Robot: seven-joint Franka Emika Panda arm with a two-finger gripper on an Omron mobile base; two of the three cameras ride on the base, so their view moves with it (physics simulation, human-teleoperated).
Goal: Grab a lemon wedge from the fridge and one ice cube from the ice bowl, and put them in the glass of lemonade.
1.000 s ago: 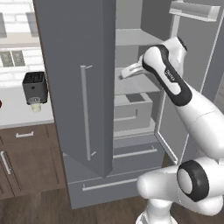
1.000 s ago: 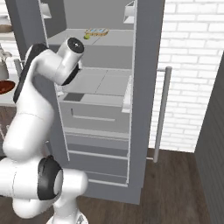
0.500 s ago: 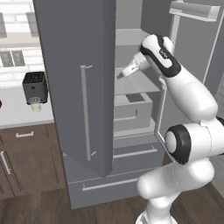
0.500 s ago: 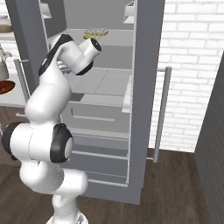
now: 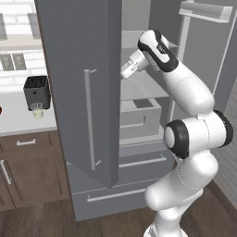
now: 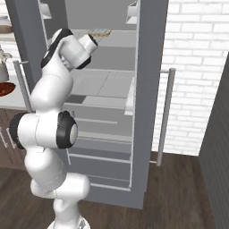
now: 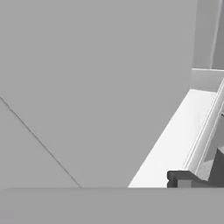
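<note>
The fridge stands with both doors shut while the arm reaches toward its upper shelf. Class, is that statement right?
Not quite. The fridge has both doors swung open, as the right base view shows. The rest is off too: the arm reaches toward the inner side of the left door, below the upper shelf.

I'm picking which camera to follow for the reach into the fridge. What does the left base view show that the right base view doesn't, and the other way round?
Left base view: the outside of the left door with its bar handle, a black appliance on the counter, and brown cabinet fronts below.
Right base view: small yellowish pieces on the upper shelf just past the arm's hand, a reddish-brown bowl at the left edge, and a white brick wall.
Shared: the white arm reaching into the open fridge, and its bottom drawer.
</note>
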